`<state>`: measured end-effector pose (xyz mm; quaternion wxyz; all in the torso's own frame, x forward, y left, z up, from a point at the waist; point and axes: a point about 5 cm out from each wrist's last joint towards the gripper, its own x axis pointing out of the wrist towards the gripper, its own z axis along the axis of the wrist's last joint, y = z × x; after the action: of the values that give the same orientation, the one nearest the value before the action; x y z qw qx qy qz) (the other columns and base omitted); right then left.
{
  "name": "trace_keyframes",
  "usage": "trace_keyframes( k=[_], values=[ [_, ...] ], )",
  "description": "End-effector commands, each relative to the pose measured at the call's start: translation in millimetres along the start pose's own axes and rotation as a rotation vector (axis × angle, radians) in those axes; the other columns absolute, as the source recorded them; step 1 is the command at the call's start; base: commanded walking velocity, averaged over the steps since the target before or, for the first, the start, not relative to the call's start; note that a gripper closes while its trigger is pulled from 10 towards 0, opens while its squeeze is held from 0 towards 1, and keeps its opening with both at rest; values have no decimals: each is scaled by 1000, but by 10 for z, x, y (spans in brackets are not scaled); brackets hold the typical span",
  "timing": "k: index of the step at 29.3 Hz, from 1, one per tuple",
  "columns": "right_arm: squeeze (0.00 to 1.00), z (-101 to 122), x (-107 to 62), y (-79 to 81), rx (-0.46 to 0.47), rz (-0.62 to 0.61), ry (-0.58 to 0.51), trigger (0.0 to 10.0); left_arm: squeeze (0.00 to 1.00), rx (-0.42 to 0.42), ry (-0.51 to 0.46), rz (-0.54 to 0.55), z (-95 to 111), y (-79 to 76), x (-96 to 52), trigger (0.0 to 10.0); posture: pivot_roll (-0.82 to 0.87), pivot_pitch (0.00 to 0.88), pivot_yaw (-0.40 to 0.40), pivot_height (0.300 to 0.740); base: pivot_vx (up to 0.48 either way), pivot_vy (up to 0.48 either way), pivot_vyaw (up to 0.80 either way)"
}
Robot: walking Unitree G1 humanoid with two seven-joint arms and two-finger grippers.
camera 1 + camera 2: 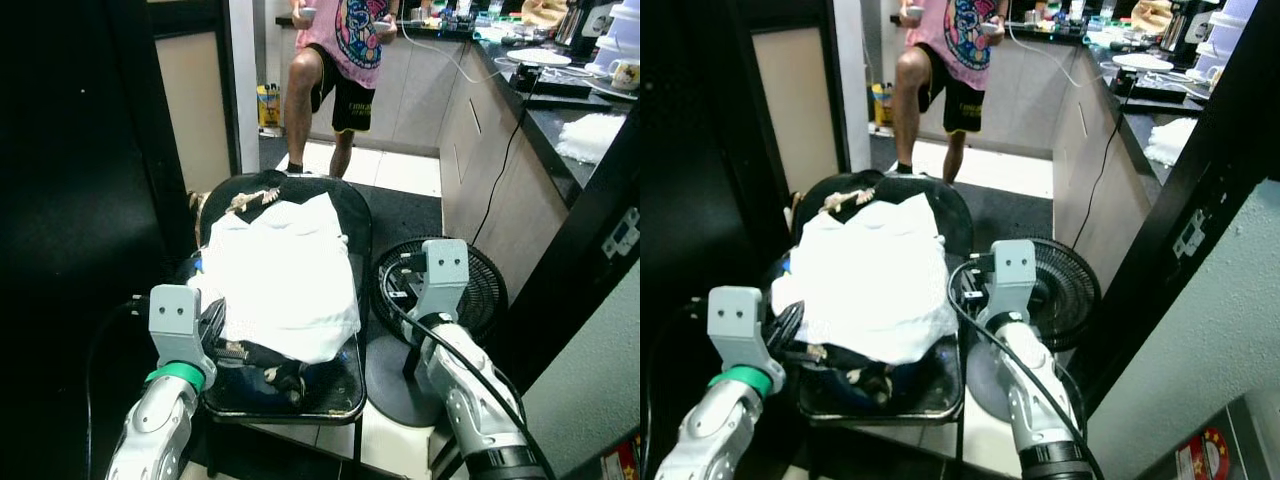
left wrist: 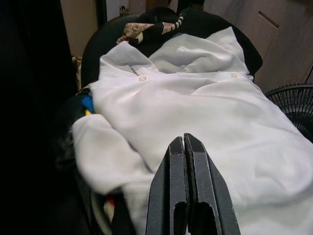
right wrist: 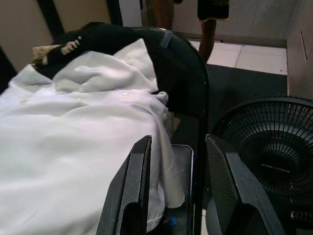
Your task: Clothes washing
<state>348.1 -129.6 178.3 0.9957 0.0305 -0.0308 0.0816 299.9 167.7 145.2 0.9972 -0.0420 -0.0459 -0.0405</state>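
Observation:
A white buttoned shirt (image 1: 282, 272) lies spread over a pile of dark clothes on a black chair (image 1: 356, 230). More dark and patterned garments (image 1: 255, 197) sit at the chair's back and under the shirt's near edge. My left gripper (image 2: 185, 147) hovers just over the shirt's near left part, fingers pressed together with nothing between them. My right gripper (image 3: 177, 147) is open at the chair's right edge, beside the shirt's hem, its fingers apart over the seat rim.
A black floor fan (image 1: 470, 283) stands right of the chair, close to my right arm. A person (image 1: 343, 60) stands behind the chair on the tiled floor. A dark counter (image 1: 560, 110) with dishes runs along the right. A dark cabinet (image 1: 70, 200) is on the left.

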Motion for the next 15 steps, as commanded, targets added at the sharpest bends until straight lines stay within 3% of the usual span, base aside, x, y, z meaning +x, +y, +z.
trace_keyframes(
  k=[1, 11, 15],
  values=[
    [0, 11, 8, 21, -8, 9, 5, 10000, 0, 1, -2, -1, -13, -9, -8, 10000, -4, 29, 0, 740, 386, 0, 0],
    [0, 29, 15, 28, 2, 25, 9, 10000, 0, 0, 2, 0, -8, -1, -5, 10000, -2, 31, -3, 740, 351, 0, 0],
    [0, 40, 12, 80, -11, 66, 12, 10000, 0, -3, 10, 3, -27, 3, -14, 10000, 1, 29, -2, 740, 326, 0, 800]
  ],
)
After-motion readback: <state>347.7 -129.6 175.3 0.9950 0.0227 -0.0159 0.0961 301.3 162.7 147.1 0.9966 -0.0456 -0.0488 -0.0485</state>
